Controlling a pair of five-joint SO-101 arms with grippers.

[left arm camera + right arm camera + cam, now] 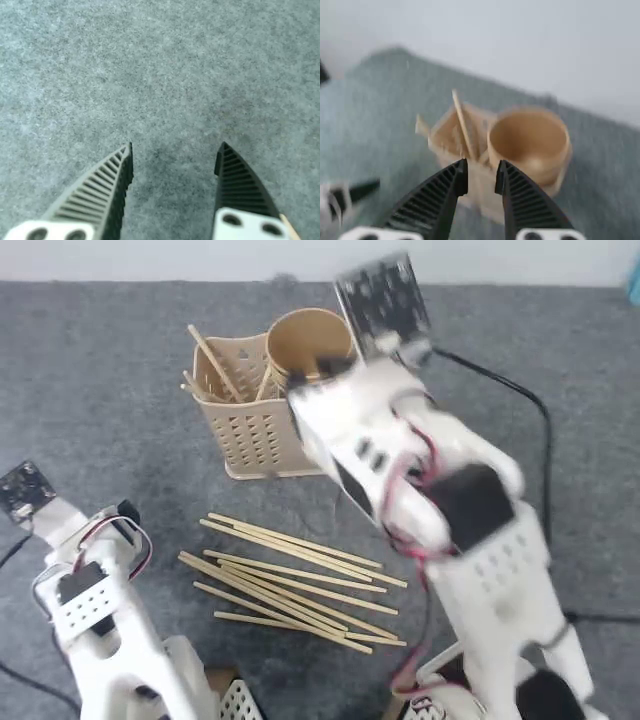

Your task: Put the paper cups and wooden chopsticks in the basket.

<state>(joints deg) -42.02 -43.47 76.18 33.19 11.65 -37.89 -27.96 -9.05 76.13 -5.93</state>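
Finds left gripper [176,147] wide open, empty, over mat [150,60]; right gripper [481,165] barely parted, empty, near basket [442,142] holding paper cup [530,135].

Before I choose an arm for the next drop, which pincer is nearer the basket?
Right. The right pincer hangs close to the basket, facing it; the left pincer is over bare carpet, well away from it.
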